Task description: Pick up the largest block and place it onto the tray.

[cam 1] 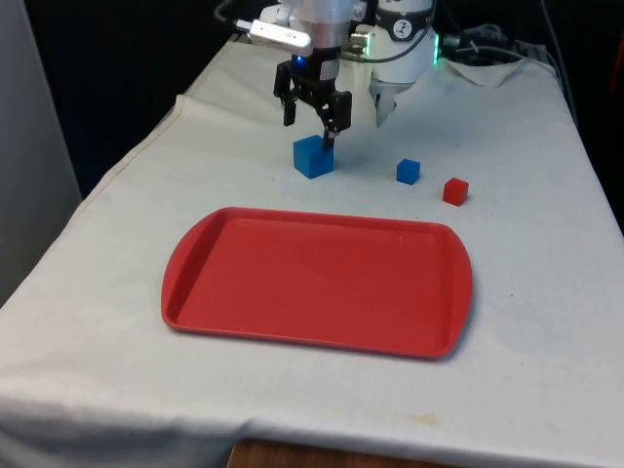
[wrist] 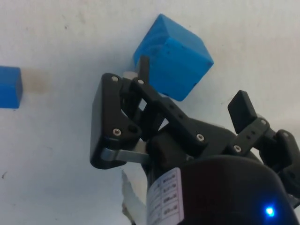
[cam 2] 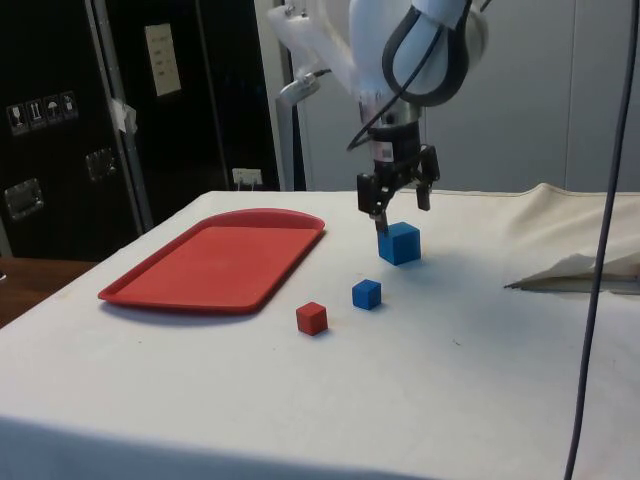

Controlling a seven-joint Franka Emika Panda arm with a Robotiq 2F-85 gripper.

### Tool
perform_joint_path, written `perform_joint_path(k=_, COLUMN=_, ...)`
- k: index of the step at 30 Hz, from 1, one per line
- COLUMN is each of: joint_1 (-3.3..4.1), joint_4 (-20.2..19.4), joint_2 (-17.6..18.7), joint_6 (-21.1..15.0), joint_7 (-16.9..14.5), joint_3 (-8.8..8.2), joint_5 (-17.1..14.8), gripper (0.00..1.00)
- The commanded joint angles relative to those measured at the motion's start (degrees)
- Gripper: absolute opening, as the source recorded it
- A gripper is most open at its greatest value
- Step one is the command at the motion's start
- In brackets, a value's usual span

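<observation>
Jaws: spread wide, gripping nothing.
Large blue block (cam 1: 313, 156): on the counter (cam 1: 526, 234), just below the jaws, one finger (wrist: 143, 70) touching its side.

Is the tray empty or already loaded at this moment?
Empty. The red tray shows bare surface; the large blue block, small blue block and red block all sit on the cloth beyond it.

Front view faces across table; side view from flank; both share tray (cam 1: 317, 283); wrist close overhead.
</observation>
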State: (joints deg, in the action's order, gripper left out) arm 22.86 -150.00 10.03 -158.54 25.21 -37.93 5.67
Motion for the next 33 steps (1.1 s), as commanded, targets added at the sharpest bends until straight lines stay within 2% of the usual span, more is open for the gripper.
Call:
perform_joint_path(k=1, joint_1=-0.40, joint_4=-0.5, joint_2=-0.1, joint_6=-0.9, joint_7=-0.5, joint_3=0.74, joint_5=-1.7, gripper=1.00)
perform_joint_path(k=2, joint_1=-0.34, joint_4=-0.5, joint_2=0.2, joint_6=-1.0, joint_7=-0.5, joint_3=0.86, joint_5=-2.2, gripper=1.00)
perform_joint_path(k=3, joint_1=0.00, joint_4=0.0, joint_2=0.7, joint_6=-0.4, joint_7=0.0, joint_3=0.17, joint_5=-1.1, gripper=1.00)
perform_joint_path(k=4, joint_1=-0.34, joint_4=-0.5, joint_2=0.5, joint_6=-1.3, joint_7=-0.4, joint_3=0.97, joint_5=-2.7, gripper=1.00)
perform_joint_path(k=6, joint_1=-0.40, joint_4=-0.5, joint_2=1.0, joint_6=-1.8, joint_7=-0.5, joint_3=1.26, joint_5=-3.7, gripper=1.00)
perform_joint_path(k=10, joint_1=-0.40, joint_4=-0.7, joint_2=1.0, joint_6=-2.9, joint_7=-0.7, joint_3=2.01, joint_5=-6.0, gripper=1.00)
perform_joint_path(k=11, joint_1=0.00, joint_4=-0.1, joint_2=2.1, joint_6=-2.5, joint_7=-0.1, joint_3=1.43, joint_5=-5.2, gripper=1.00)
perform_joint_path(k=12, joint_1=-0.34, joint_4=-0.8, joint_2=1.0, joint_6=-3.2, joint_7=-0.7, joint_3=2.18, joint_5=-6.5, gripper=1.00)
perform_joint_path(k=19, joint_1=-0.17, joint_4=-1.5, joint_2=1.6, joint_6=-5.4, joint_7=-0.2, joint_3=3.50, joint_5=-9.3, gripper=1.00)
perform_joint_path(k=20, joint_1=0.00, joint_4=-0.9, joint_2=2.0, joint_6=-4.3, joint_7=-0.1, joint_3=2.69, joint_5=-8.1, gripper=1.00)
perform_joint_path(k=21, joint_1=-0.11, joint_4=-1.5, joint_2=1.9, joint_6=-5.8, joint_7=0.0, joint_3=3.67, joint_5=-9.6, gripper=1.00)
perform_joint_path(k=26, joint_1=-0.46, joint_4=-1.7, joint_2=3.7, joint_6=-7.6, joint_7=1.8, joint_3=4.87, joint_5=-10.1, gripper=1.00)
perform_joint_path(k=27, joint_1=0.00, joint_4=-1.4, joint_2=4.0, joint_6=-6.9, joint_7=2.2, joint_3=4.07, joint_5=-9.0, gripper=1.00)
perform_joint_path(k=28, joint_1=-0.52, joint_4=-1.7, joint_2=4.0, joint_6=-7.9, joint_7=2.1, joint_3=4.98, joint_5=-10.1, gripper=1.00)
perform_joint_path(k=33, joint_1=-0.46, joint_4=-1.0, joint_2=6.2, joint_6=-9.6, joint_7=3.6, joint_3=4.41, joint_5=-9.5, gripper=1.00)
